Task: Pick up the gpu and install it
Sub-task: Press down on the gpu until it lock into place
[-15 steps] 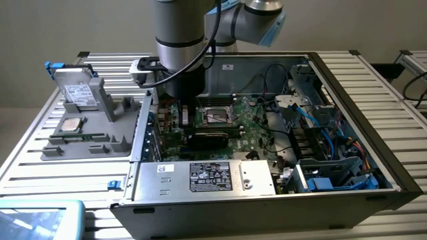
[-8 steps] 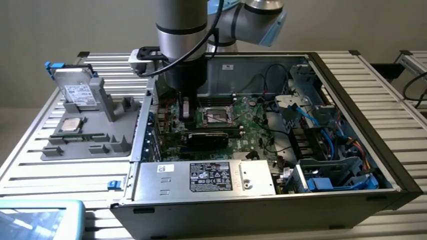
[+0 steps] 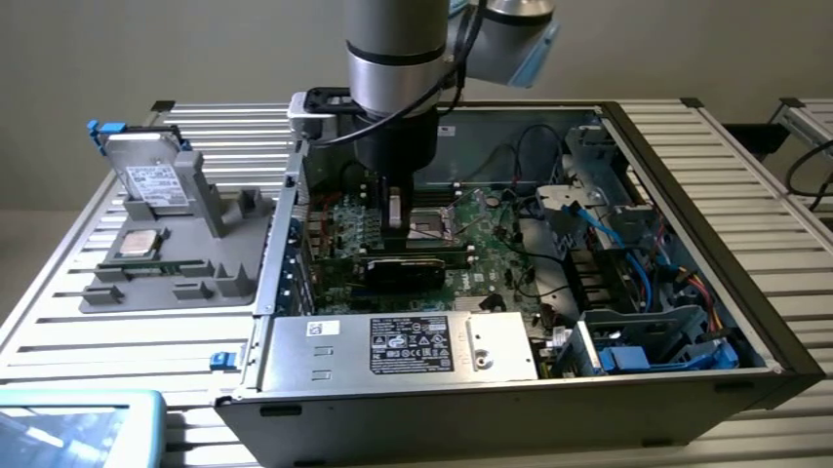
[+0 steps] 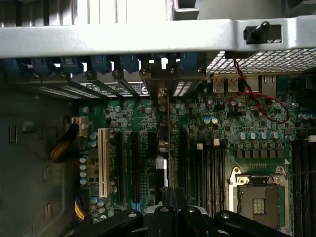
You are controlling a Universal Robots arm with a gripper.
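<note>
The gpu (image 3: 414,267) stands on edge inside the open computer case (image 3: 677,166), its black cooler facing the front, low against the green motherboard (image 3: 489,234). In the wrist view the gpu (image 4: 163,143) appears edge-on as a thin strip among the black expansion slots. Its silver bracket end meets the rear slot openings. My gripper (image 3: 390,216) reaches straight down toward the card's top edge. In the wrist view the gripper (image 4: 170,213) is shut on the gpu, with the dark fingers (image 4: 159,217) pressed to either side of the strip.
A grey holder tray (image 3: 170,288) outside the case at the exterior view's left carries a silver hard drive (image 3: 156,180), a processor chip (image 3: 137,244) and a memory stick (image 3: 150,265). The power supply (image 3: 404,346) fills the front left of the case. A drive cage with blue cables (image 3: 638,341) sits at the exterior view's right. The empty processor socket (image 4: 256,195) lies beside the slots.
</note>
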